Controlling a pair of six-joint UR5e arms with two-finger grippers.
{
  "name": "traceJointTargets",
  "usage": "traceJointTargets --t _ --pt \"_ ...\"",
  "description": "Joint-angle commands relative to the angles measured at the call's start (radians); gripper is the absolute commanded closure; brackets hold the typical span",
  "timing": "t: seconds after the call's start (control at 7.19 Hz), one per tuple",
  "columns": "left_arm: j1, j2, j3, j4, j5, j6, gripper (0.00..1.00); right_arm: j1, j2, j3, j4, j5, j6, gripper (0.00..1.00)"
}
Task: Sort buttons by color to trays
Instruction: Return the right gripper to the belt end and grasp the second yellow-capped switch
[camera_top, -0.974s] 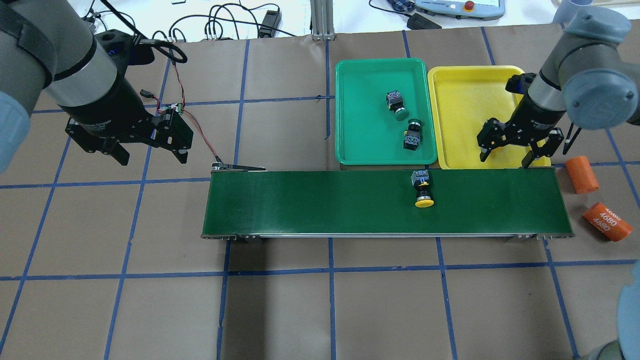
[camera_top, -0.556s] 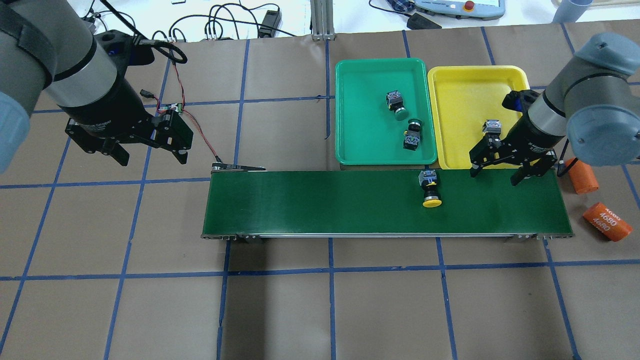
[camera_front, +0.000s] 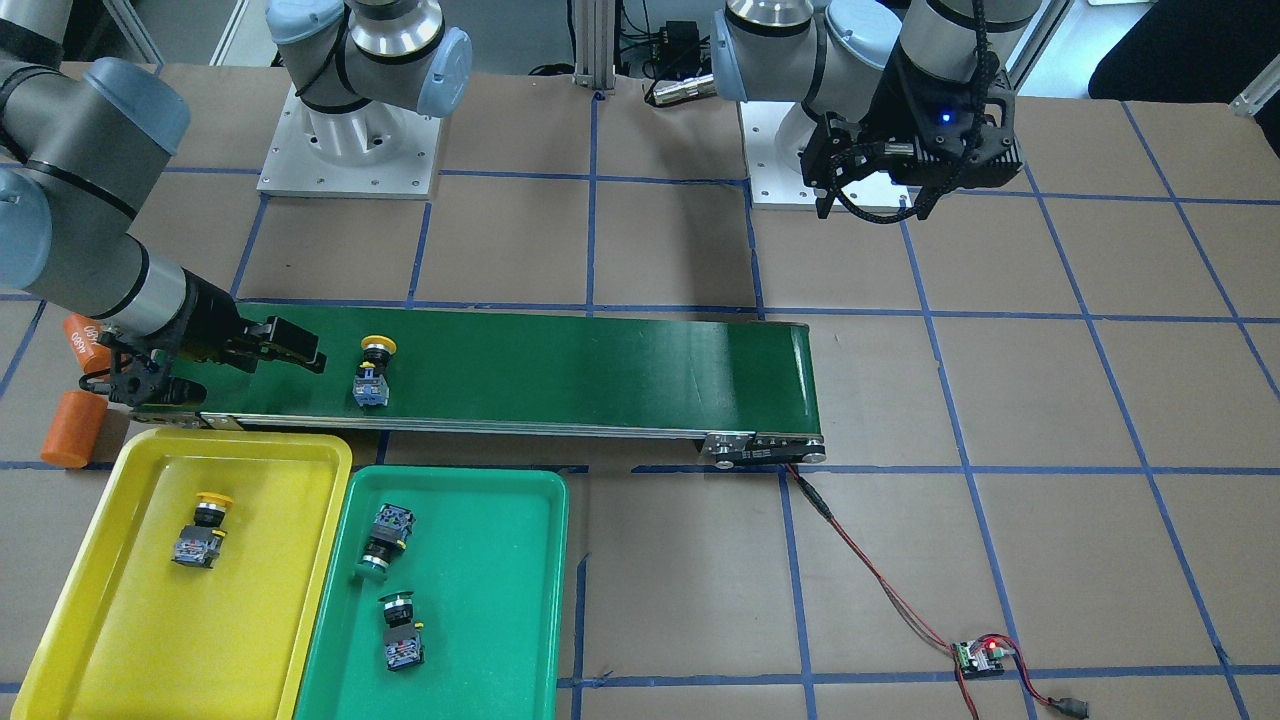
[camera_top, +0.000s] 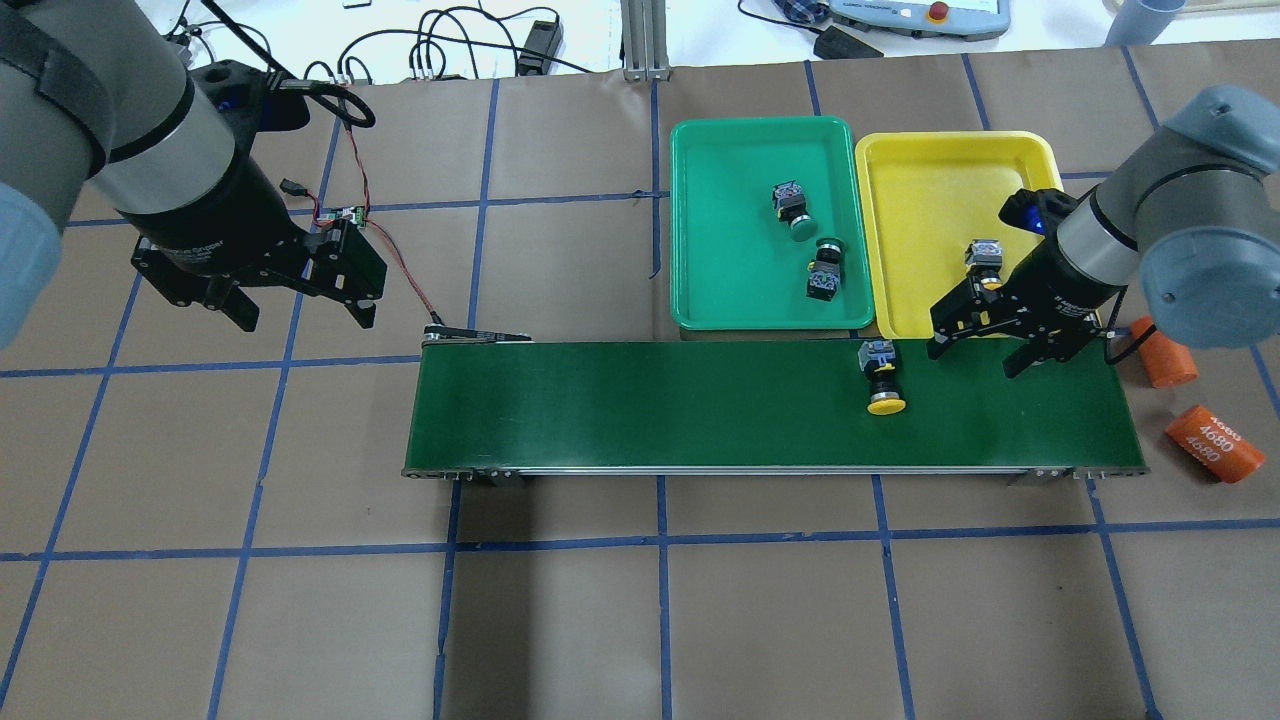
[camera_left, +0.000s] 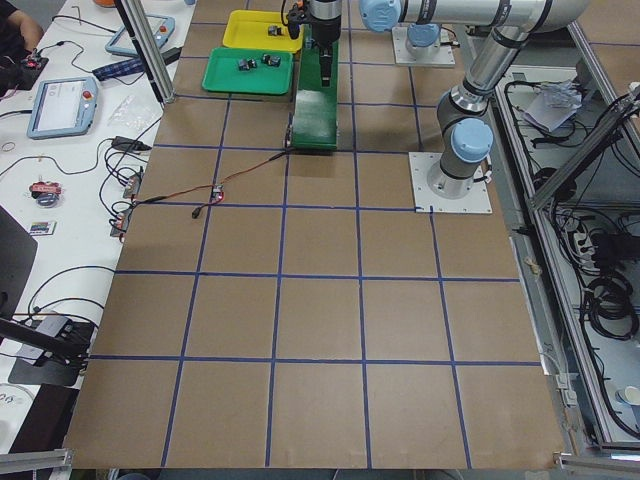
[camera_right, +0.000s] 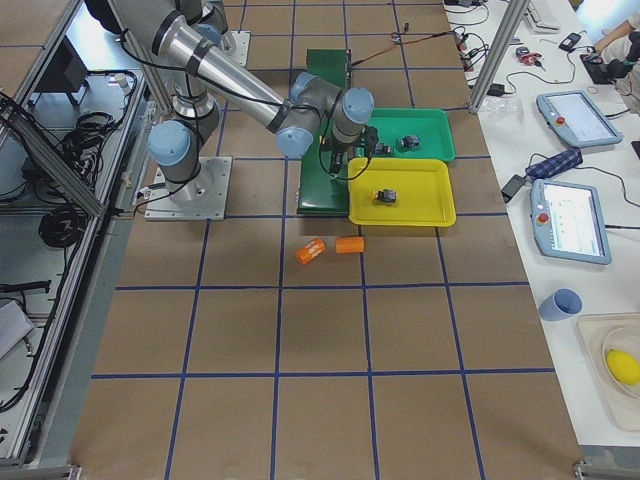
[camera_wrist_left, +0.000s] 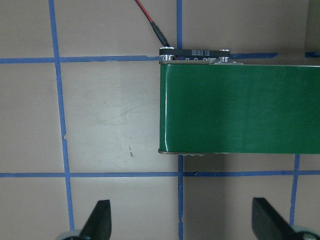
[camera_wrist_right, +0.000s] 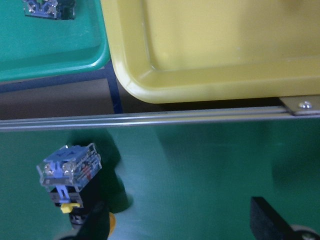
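The right gripper (camera_top: 978, 352), jaws spread, hangs over the conveyor belt (camera_top: 650, 410) just beside the yellow button (camera_top: 884, 378) lying there. It should straddle the black body before closing, then lift toward the yellow tray (camera_top: 920, 160). The left gripper (camera_top: 305, 318) idles, jaws apart.

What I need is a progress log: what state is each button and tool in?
Loose yellow button: lying on conveyor belt, unsorted.
Second yellow button: lying in yellow tray.
Green buttons: both lying in green tray.
Right tool: open, empty, over the belt.
Left tool: open, empty, beyond the belt's end.
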Motion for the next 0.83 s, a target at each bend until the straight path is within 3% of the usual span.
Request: traceJointTargets --t 0.0,0.7 --pt "0.005 -0.024 0.0 0.009 -0.005 0.004 0.0 -0.003 0.0 0.005 0.001 0.0 -0.002 0.0" --pt "0.003 -0.015 0.0 0.008 -0.005 0.004 0.0 -0.003 -0.002 0.014 0.0 0.002 -0.002 0.0"
